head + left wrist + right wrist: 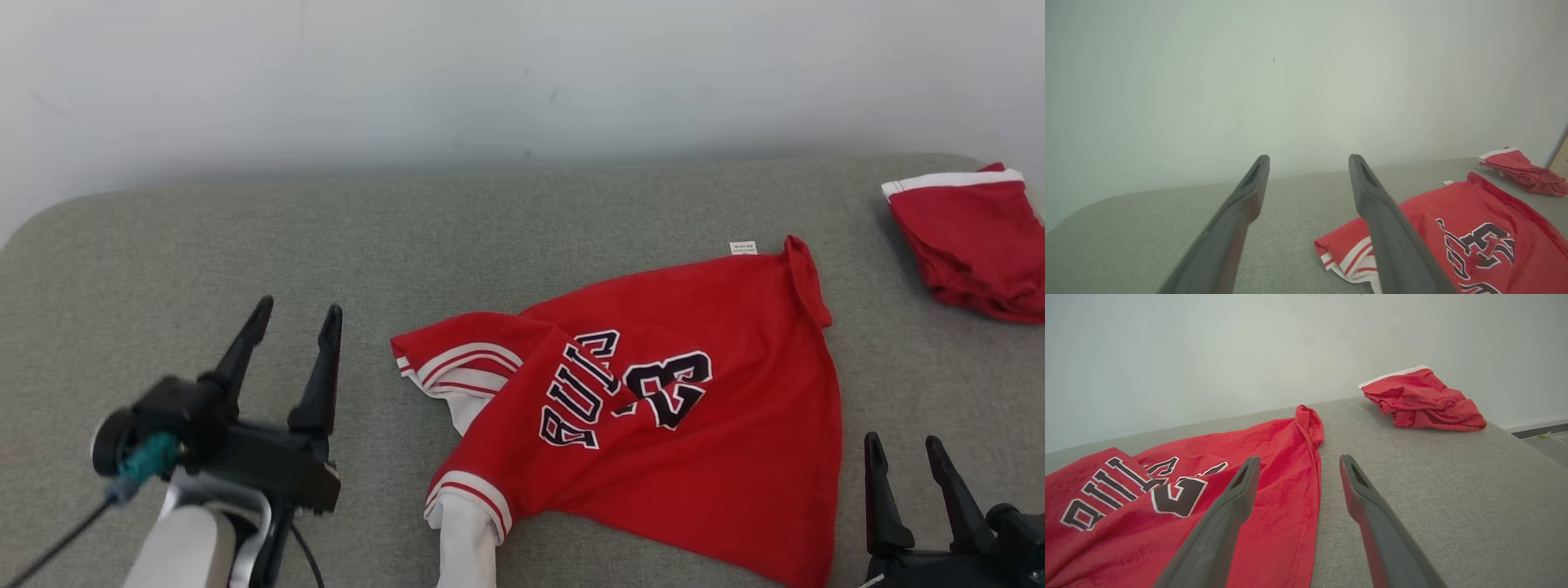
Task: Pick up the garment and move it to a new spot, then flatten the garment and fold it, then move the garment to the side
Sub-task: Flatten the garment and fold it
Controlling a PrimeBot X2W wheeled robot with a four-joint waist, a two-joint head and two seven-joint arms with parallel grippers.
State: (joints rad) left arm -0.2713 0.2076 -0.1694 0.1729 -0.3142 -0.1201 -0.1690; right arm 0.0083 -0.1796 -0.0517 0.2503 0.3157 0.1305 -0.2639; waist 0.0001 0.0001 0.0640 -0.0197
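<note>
While the left gripper [298, 309] and right gripper [902, 443] stood empty with jaws spread, the red garment [669, 425] lay rumpled between them on the grey cushion [245, 245]. Light, limp cloth would probably sag; hem corners appeared the soundest holds.
</note>
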